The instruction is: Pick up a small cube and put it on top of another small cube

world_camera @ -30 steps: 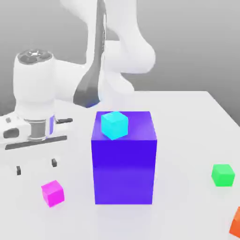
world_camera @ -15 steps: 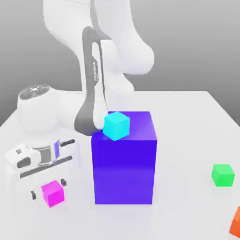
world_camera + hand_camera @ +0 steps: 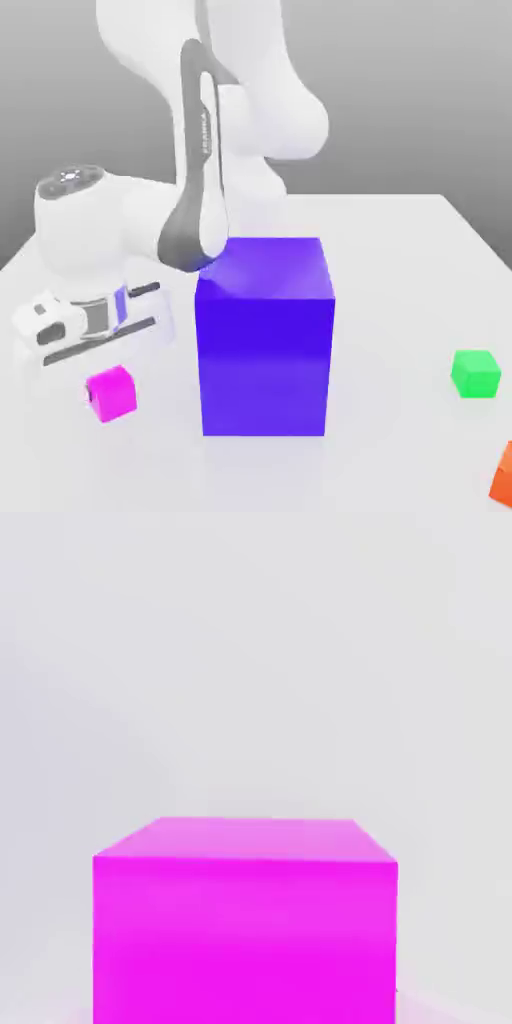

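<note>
The orange cube (image 3: pixel 504 474) sits nearest, at the table's (image 3: pixel 400 250) front edge, well off the big blue-violet block (image 3: pixel 264 335) toward the exterior view's right. The green cube (image 3: pixel 474 373) rests just behind it, apart. On the block's other side, near its front lower corner, hangs the magenta cube (image 3: pixel 112 392) (image 3: pixel 245 920) just off the table. The gripper (image 3: pixel 98 392) is clamped narrowly on it, the hand bent low above. Behind the block the white arm arches upward.
</note>
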You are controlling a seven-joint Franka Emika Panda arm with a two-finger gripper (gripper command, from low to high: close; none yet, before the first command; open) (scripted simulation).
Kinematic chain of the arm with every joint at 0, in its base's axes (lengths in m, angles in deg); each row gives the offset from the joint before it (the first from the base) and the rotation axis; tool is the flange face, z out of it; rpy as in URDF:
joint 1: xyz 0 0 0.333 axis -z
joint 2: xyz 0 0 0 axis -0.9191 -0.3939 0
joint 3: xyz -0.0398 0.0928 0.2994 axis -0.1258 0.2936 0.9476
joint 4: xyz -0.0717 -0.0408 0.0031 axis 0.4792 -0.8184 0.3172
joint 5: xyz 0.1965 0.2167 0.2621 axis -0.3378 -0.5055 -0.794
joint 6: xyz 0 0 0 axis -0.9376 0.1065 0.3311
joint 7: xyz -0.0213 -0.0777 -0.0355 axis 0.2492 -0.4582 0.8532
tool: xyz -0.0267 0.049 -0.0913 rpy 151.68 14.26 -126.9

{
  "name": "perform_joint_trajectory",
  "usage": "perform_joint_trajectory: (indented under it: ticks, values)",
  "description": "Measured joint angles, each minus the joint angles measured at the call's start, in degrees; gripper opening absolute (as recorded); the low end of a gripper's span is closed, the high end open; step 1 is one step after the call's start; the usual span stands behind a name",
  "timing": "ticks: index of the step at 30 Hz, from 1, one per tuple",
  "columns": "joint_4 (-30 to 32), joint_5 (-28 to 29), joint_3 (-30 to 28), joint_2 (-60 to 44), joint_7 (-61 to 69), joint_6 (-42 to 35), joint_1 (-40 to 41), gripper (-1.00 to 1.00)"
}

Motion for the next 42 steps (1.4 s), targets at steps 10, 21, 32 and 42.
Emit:
perform_joint_trajectory:
  ticks: [10,21,32,42]
  values:
    - [-14.03,-1.70,0.53,-6.84,-3.40,-12.86,-0.74,-1.00]
    - [-13.68,-3.13,12.36,-2.69,-17.43,-15.39,-15.61,-1.00]
    - [-6.06,-2.48,31.08,5.86,-40.49,-12.65,-45.12,-1.00]
    - [-4.75,9.60,27.69,-0.54,-52.53,-5.00,-48.59,-1.00]
